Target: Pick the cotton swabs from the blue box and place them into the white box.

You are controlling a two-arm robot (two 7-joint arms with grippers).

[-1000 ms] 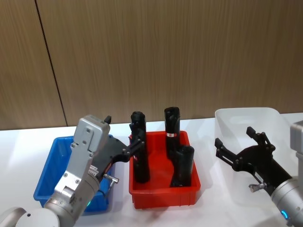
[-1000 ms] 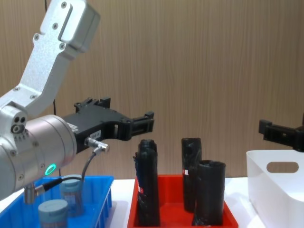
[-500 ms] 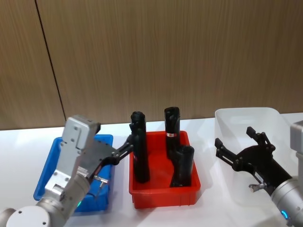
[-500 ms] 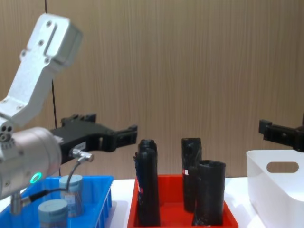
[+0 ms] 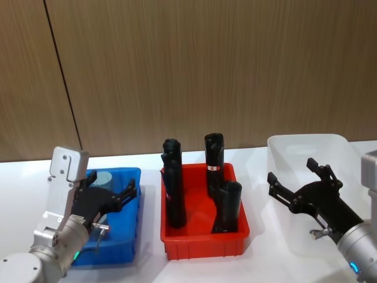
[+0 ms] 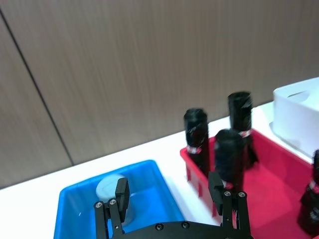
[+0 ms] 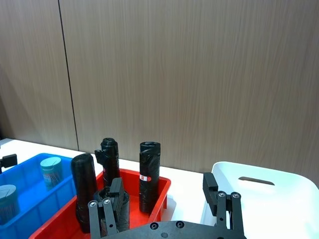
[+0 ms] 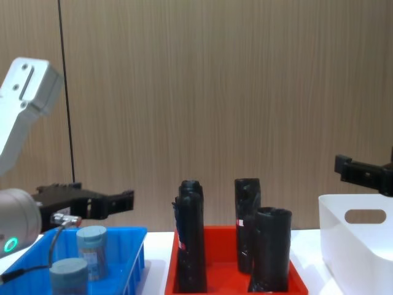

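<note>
Two cotton swabs jars [image 8: 92, 244] [image 8: 67, 274] with pale blue lids stand in the blue box [image 8: 136, 247] at the left. My left gripper [image 5: 115, 190] hovers open just above the blue box [image 5: 129, 174], one jar lid [image 5: 101, 178] beside its fingers. In the left wrist view that jar [image 6: 110, 186] sits just beyond the left gripper [image 6: 168, 186], near one finger [image 6: 121, 191]. The white box [image 5: 306, 144] stands at the right. My right gripper [image 5: 291, 171] hangs open in front of it, holding nothing.
A red bin [image 5: 203, 239] holding four tall black rolls [image 5: 172, 188] stands between the blue box and the white box. A wood-panelled wall rises close behind the white table.
My left gripper has dropped and swung left, from beside the black rolls down to just over the blue box. The right arm has not moved.
</note>
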